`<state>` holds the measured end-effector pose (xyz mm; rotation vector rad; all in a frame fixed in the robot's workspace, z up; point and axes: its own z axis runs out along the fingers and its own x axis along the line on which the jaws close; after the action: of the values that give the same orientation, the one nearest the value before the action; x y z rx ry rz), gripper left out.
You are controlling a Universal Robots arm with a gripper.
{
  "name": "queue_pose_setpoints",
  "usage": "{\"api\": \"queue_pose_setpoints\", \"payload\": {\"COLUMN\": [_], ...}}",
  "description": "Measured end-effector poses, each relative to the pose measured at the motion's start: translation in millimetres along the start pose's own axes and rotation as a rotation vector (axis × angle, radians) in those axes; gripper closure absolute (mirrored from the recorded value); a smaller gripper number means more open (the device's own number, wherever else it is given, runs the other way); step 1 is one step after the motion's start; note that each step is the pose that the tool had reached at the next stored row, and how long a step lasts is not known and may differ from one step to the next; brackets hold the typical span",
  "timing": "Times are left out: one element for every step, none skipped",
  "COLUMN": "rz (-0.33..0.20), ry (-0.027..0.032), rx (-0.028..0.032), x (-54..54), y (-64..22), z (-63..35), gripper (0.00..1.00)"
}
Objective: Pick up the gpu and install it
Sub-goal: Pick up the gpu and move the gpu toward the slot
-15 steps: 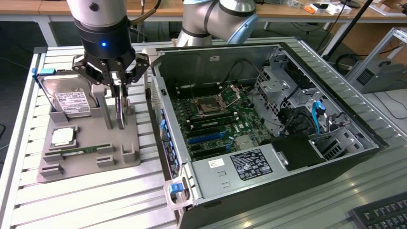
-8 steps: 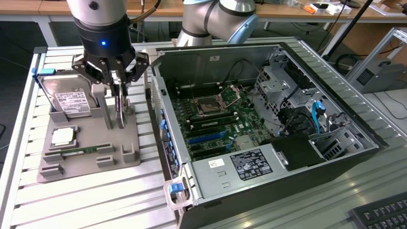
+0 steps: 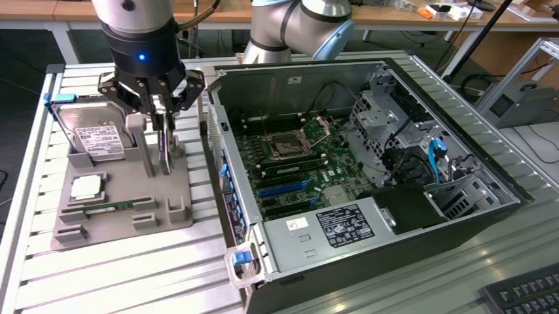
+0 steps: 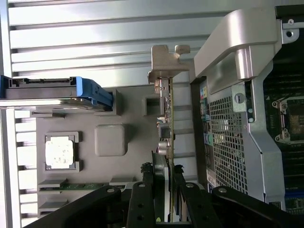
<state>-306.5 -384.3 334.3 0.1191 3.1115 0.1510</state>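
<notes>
Exterior view | gripper (image 3: 162, 149) partway closed, its jaws pinching the gpu (image 3: 167, 162) from both sides | gpu upright on edge in the gray holder (image 3: 179, 193), just beside the open computer case (image 3: 288, 82)

The arm (image 3: 140, 33) points straight down, hand (image 3: 162, 125) pinching the gpu (image 4: 169, 114) between its fingers

Bright light glares off the slatted metal table (image 4: 118, 28).

Claw (image 4: 164, 192) tight on edge-on gpu (image 4: 167, 118), grey tray (image 4: 130, 107) with CPU (image 4: 59, 153) alongside
</notes>
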Motion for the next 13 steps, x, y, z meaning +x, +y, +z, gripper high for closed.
{"api": "queue_pose_setpoints", "payload": {"rz": [0.000,0.000,0.000,0.000,0.000,0.000,0.000,0.000,0.000,0.000,0.000,0.000,0.000], "ry": [0.0000,0.0000,0.0000,0.0001,0.0000,0.0000,0.0001,0.0001,0.0002,0.0002,0.0002,0.0003,0.0003], "rx": [-0.0005,-0.0008,-0.0011,-0.0017,-0.0020,-0.0024,-0.0024,-0.0027,-0.0031,-0.0036,-0.0040,-0.0044,-0.0047], "x": [0.0,0.0,0.0,0.0,0.0,-0.1,0.0,-0.1,-0.1,-0.1,-0.1,-0.1,-0.1], "y": [0.0,0.1,0.1,0.2,0.2,0.3,0.3,0.3,0.3,0.3,0.4,0.4,0.4], "z": [-0.3,-0.9,-1.4,-2.0,-2.6,-2.9,-3.3,-3.5,-3.8,-4.0,-4.3,-4.6,-4.8], "gripper": [0.73,0.73,0.73,0.73,0.73,0.73,0.73,0.73,0.73,0.73,0.73,0.73,0.73]}}
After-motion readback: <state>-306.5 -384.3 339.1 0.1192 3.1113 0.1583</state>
